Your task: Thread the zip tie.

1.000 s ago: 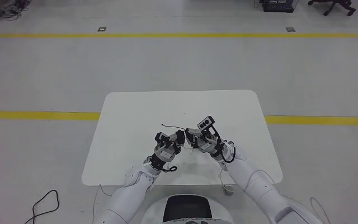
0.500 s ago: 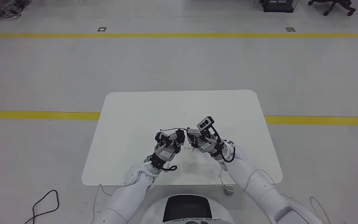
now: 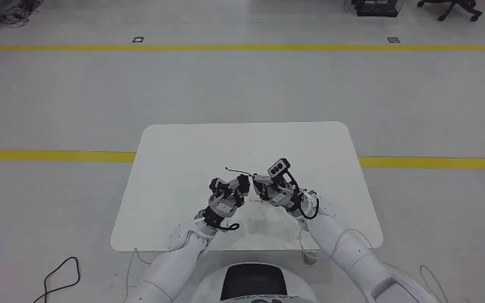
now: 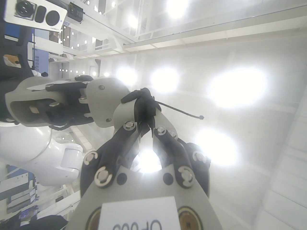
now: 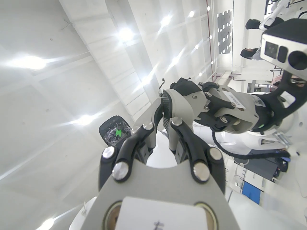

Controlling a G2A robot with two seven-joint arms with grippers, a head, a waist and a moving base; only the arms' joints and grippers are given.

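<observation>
- The zip tie [image 4: 178, 109] is a thin, black, nearly straight strip with a slight bend. Its free end carries a small thicker knob.
- The zip tie is in the air above the white table [image 3: 174, 151], over the half nearer the robot and close to the middle of the table's width. It touches no part of the table top.
- One end of it disappears where the two grippers nearly meet. From there the free length points away toward the table's far-left corner.
- The left gripper [image 4: 144, 111] is above the table's near half, just left of the table's middle line. Its fingers are pressed together on the zip tie, and the strip comes out from a black wrap [image 4: 140, 96] at their tips.
- The right gripper [image 5: 163, 105] is above the same part of the table, just right of the middle line, and its tip is close to the tip of the left gripper.
- Its ribbed pads [image 5: 166, 107] are pressed flat against each other with no gap. The strip rises right beside their tips, but whether it also runs between them cannot be told.
</observation>
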